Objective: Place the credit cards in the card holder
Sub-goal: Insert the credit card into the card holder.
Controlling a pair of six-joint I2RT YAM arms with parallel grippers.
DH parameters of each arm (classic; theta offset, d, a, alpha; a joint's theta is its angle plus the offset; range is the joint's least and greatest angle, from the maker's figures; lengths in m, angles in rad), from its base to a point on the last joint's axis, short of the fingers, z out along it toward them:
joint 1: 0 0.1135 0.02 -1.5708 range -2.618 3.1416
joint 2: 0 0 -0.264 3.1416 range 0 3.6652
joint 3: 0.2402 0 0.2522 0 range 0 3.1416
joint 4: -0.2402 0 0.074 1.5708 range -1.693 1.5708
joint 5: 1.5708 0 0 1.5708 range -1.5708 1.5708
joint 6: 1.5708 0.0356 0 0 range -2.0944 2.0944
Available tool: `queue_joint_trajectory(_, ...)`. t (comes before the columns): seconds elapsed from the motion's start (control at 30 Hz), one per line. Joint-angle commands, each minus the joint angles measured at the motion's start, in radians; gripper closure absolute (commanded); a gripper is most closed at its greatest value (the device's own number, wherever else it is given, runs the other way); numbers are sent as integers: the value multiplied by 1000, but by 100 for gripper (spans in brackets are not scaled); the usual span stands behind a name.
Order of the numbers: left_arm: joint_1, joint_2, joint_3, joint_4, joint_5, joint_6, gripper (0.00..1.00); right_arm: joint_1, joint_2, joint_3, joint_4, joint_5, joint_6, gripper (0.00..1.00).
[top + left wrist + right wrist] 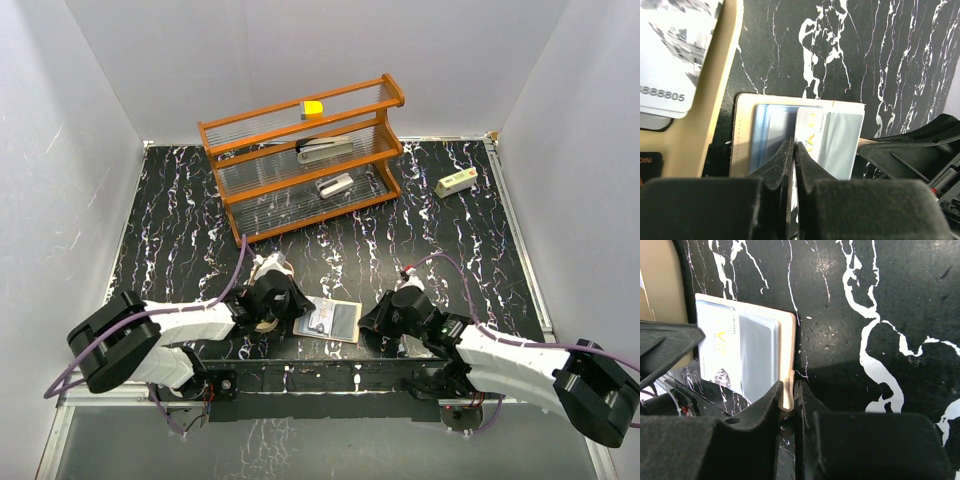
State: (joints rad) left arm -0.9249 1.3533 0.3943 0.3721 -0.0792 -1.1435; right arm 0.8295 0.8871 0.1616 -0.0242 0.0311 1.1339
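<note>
A square tan stitched wallet [332,320] with clear sleeves lies on the marbled table between my two grippers. My left gripper [795,145] is shut on the near edge of a white credit card with yellow lettering [812,135] that sits in the wallet's [745,130] sleeve. My right gripper [788,385] is shut on the wallet's tan edge [786,340], and the same card [720,350] shows there. Left of the wallet is a tan tray. In it lies a grey patterned credit card with numbers [670,50] on top of a darker one [652,121].
A wooden rack [305,160] stands at the back with two grey stapler-like objects [325,150] [337,185] and a yellow block [313,108]. A small white box [455,183] lies at the back right. White walls close in the table on three sides.
</note>
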Motion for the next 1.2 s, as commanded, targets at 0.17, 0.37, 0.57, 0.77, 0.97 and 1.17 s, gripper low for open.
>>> queue_joint_trajectory(0.17,-4,-30,23,-102,-88,138,100,3,29,5,99,7,35,100)
queue_joint_trajectory(0.37,-5,-9,1,-51,-55,81,100,3,27,17,112,33,57,100)
queue_joint_trajectory(0.57,-14,9,-17,18,-22,31,100,3,12,-11,131,46,83,100)
queue_joint_trajectory(0.77,-42,34,-4,7,-29,22,100,5,14,-14,135,51,89,100)
queue_joint_trajectory(0.97,-58,50,-6,-4,-19,42,100,5,20,-13,141,54,93,100)
queue_joint_trajectory(1.17,-59,-24,-37,-58,-42,68,100,5,15,-13,132,62,91,100)
